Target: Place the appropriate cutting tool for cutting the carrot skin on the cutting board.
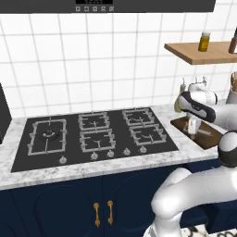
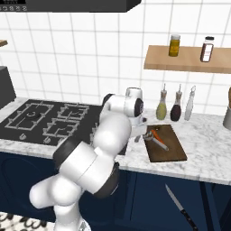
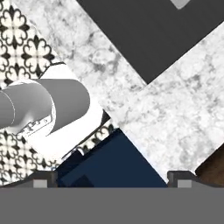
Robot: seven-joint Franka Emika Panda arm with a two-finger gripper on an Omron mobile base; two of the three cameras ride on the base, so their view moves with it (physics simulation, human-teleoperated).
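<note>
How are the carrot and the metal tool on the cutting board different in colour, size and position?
The carrot is orange, while the metal tool is grey and shiny. The carrot looks shorter than the tool. The carrot lies nearer the wall end of the cutting board, and the tool lies closer to the middle. Both are slender, lie flat on the board and point in roughly the same slanted direction, close together; whether they touch I cannot tell.

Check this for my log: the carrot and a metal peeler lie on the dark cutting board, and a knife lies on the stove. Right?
Not quite. The knife lies in the open drawer below the counter, not on the stove, as the right base view shows. The carrot and the peeler do lie on the cutting board.
</note>
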